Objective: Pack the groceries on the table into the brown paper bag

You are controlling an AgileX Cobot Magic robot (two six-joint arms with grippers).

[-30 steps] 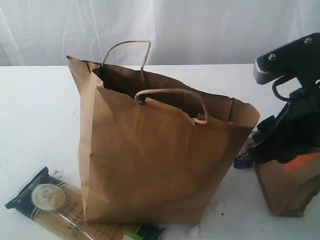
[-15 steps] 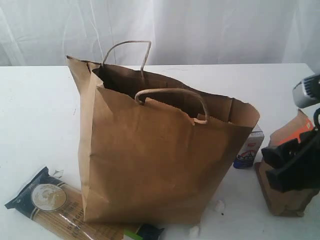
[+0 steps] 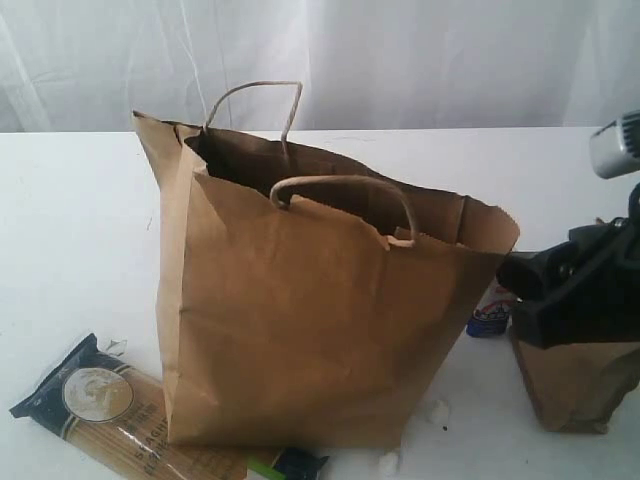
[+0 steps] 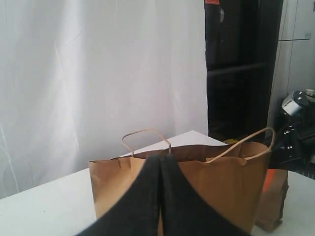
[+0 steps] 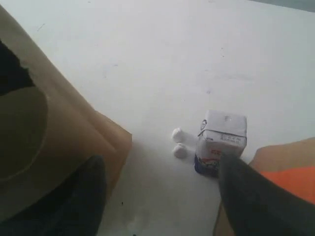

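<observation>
So the brown paper bag is standing upright and open about mid-worktop, both cord handles sticking up. From the exterior view I can't see what's inside, the mouth is just dark.

The spaghetti pack lies flat along the near edge, toward the near-left corner, just beside the bag's foot. One dark end points at that corner and the other peeks out below the bag. Over at the near-right corner side there's the brown pouch, upright, and its orange label shows in the right wrist view. The little white-blue carton stands upright on the bare worktop between the bag and the pouch, nearer the pouch. A couple of small white blobs sit on the surface just beside it.

The right end effector hangs high over that gap with its fingers spread well apart and only bare worktop between them, so it's got nothing. One finger is over the bag's corner and the other over the pouch/carton side.

The left end effector is up in the air on the bag's other side, fingers pressed flat together, holding nothing. A white curtain runs behind the far edge.
</observation>
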